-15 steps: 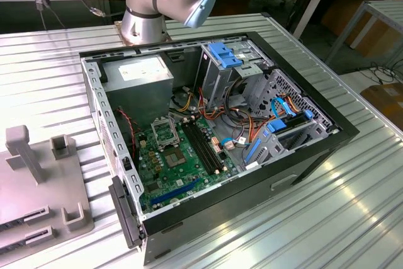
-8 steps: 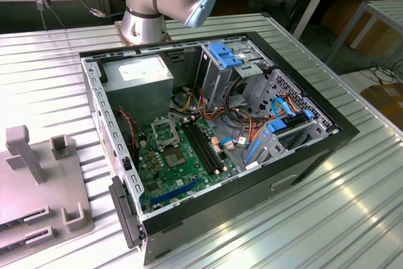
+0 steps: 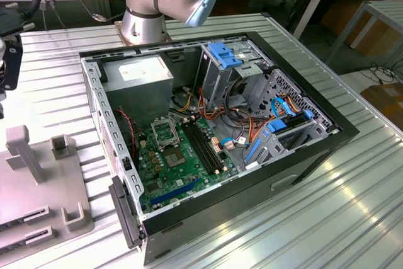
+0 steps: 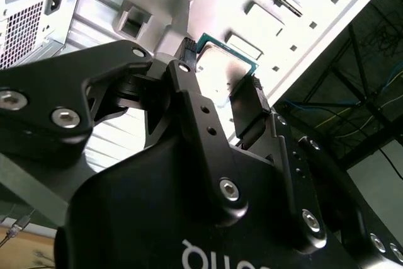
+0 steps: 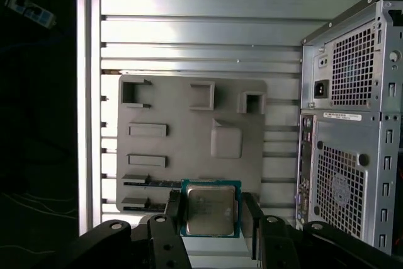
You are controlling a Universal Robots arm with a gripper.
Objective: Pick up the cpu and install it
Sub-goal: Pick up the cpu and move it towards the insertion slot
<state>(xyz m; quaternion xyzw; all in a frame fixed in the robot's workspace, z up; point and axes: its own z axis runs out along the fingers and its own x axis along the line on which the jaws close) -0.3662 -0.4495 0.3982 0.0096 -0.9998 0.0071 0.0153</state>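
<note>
Exterior view, from its left:
- Grey plate (image 3: 31,181) with moulded slots and posts lies on the slatted table (image 3: 352,218).
- Arm (image 3: 148,11) is mounted at the far side of the table.
- Open case (image 3: 340,133) lies on its side to the exterior view's right of the plate. Motherboard (image 3: 182,162) faces up, with the socket (image 3: 165,131) near its middle.

Wrist views:
- Gripper (image 5: 213,215) (image 4: 219,75) is clenched on the cpu (image 5: 211,209) (image 4: 220,64). The black fingers (image 5: 175,209) (image 4: 247,108) press on two opposite edges.
- In both wrist views the cpu's silvery lid faces the camera and its green edge shows around it.
- In the first wrist view the plate (image 5: 189,137) lies behind the cpu, beside the case's rear panel (image 5: 352,124). The cpu overlaps the plate's near edge.
- The cpu doesn't touch the plate.
- The cpu is held well above the plate's level, well apart from the socket.
</note>
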